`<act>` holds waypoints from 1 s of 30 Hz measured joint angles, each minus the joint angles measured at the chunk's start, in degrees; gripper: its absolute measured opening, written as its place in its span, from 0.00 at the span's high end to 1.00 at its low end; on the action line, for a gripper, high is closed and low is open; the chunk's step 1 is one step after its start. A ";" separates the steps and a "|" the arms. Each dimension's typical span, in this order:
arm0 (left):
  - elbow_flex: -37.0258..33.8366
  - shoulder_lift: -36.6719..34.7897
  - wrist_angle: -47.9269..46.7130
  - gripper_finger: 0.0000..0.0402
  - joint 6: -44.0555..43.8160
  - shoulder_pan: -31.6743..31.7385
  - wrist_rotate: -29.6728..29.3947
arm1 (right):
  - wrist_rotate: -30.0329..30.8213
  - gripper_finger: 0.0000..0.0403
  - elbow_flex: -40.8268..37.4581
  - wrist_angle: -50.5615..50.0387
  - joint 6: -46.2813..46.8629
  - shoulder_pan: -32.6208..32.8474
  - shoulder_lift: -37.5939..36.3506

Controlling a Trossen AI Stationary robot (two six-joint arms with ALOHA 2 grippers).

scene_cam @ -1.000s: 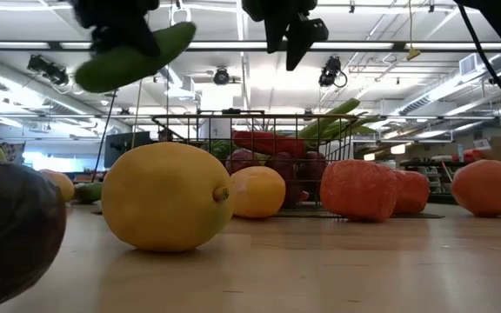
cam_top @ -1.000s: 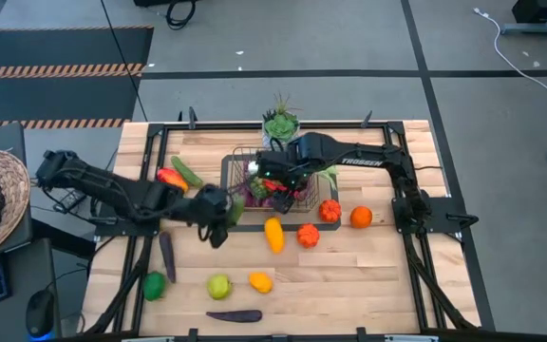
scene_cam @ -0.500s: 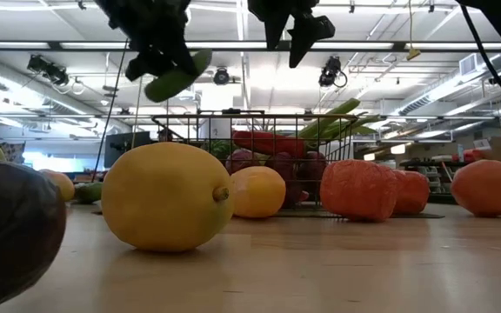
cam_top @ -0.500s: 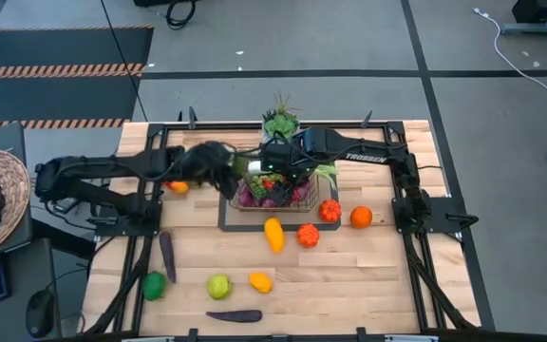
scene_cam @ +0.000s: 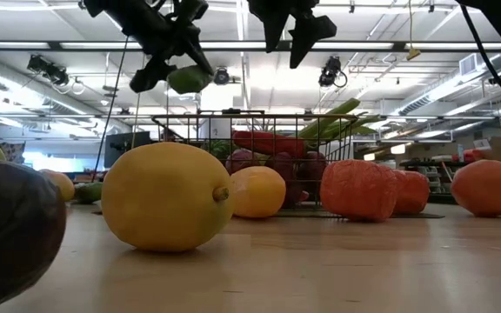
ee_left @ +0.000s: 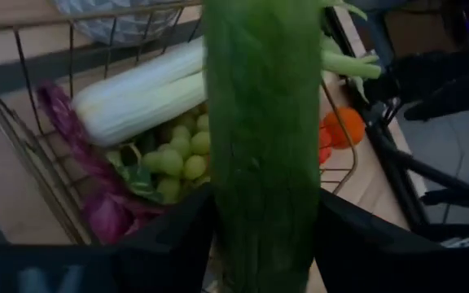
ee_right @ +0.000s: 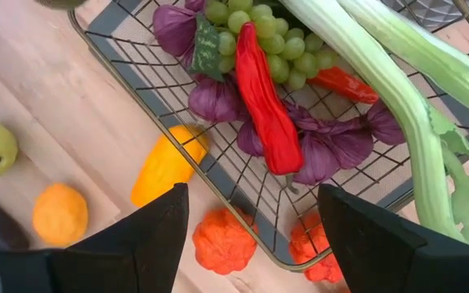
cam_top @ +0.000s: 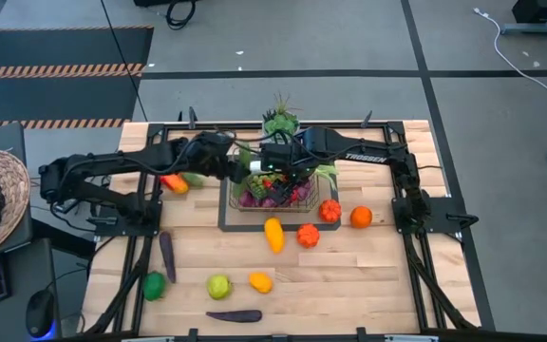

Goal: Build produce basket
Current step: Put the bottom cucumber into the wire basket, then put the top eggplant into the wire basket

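Observation:
The dark wire basket [cam_top: 228, 190] stands mid-table on a mat and holds a leek [ee_left: 141, 98], green grapes [ee_right: 279, 49], a red chili [ee_right: 263, 102] and purple pieces. My left gripper [cam_top: 238, 166] hangs over the basket's left side, opening to let go of a green cucumber [ee_left: 259, 122], which also shows in the low view as the cucumber [scene_cam: 190, 78]. My right gripper [cam_top: 275, 171] hovers open above the basket's middle, its fingers [ee_right: 149, 244] wide apart and touching nothing. More produce lies on the table near the basket. My left gripper has the cucumber between its two fingers [ee_left: 177, 240], one on each long side [ee_left: 238, 220]. The cucumber runs forward along the fingers. It is lifted clear, above the basket's left rim [ee_left: 39, 138], and tilts below the gripper in the low view.
A potted succulent [cam_top: 280, 122] stands behind the basket. On the near table lie a yellow fruit [cam_top: 273, 234], two bumpy orange pieces [cam_top: 308, 235], an orange [cam_top: 361, 217], purple eggplants [cam_top: 167, 255], a green fruit [cam_top: 154, 284] and a pear [cam_top: 218, 285]. A red-orange piece [cam_top: 172, 181] lies left of the basket.
My left gripper has carried the cucumber from the table's near-left side of the basket toward the far edge, then right, until it hangs over the basket's left rim. It is now opening to let go of the cucumber, which has turned about on the way.

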 joint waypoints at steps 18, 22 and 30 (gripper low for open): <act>0.04 -2.10 -2.63 0.33 -0.22 -1.34 7.96 | -0.02 0.32 0.00 0.25 -3.62 0.15 0.01; 0.04 -3.74 -12.43 0.35 2.26 -4.56 5.60 | 0.00 0.32 0.00 0.88 -5.62 0.33 0.04; 0.04 -4.07 -33.93 0.37 -3.31 -13.43 3.41 | 0.00 0.32 0.00 2.06 -8.49 0.87 0.06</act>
